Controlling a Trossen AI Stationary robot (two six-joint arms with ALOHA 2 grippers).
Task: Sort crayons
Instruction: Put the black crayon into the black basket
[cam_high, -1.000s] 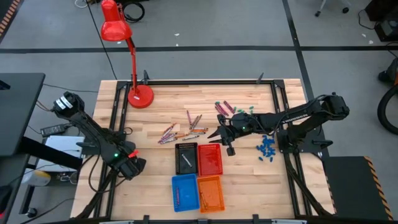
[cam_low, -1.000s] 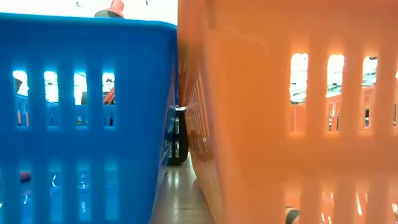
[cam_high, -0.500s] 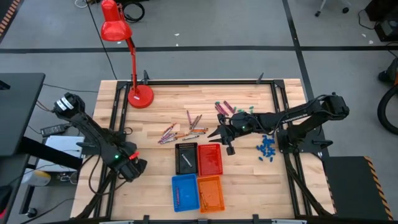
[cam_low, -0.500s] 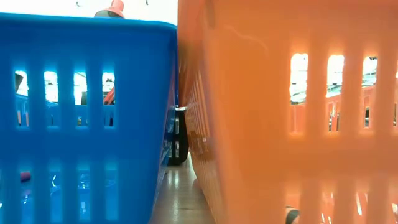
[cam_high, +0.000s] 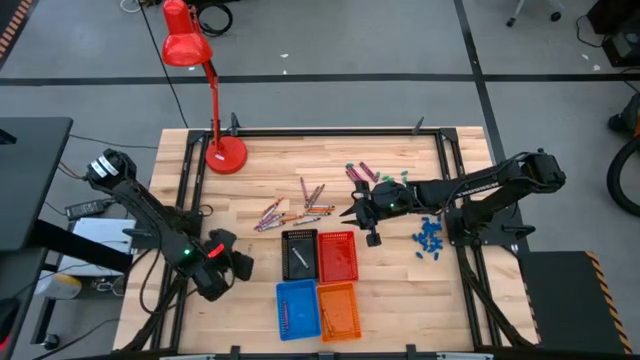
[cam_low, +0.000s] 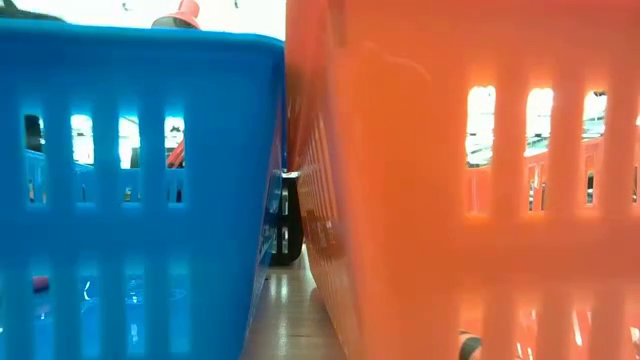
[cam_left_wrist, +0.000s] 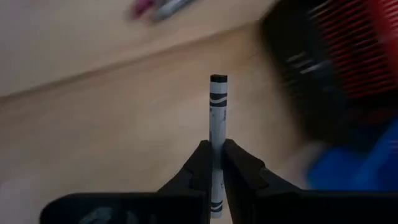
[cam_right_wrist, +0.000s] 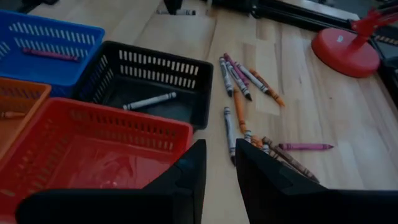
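Left gripper (cam_left_wrist: 216, 163) clamped on pale grey crayon (cam_left_wrist: 217, 118), stick upright between fingertips, tip poking beyond them; arm near table's left front, beside black basket (cam_high: 299, 253). Right gripper (cam_right_wrist: 219, 163) empty, fingers slightly apart, just beyond red basket (cam_right_wrist: 93, 146). Loose crayons (cam_right_wrist: 249, 109) on table beyond.

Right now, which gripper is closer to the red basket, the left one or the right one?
The right gripper is nearer: it hangs just beyond the red basket, on its far side. The left gripper, shut on a grey crayon, sits farther off, past the black basket.
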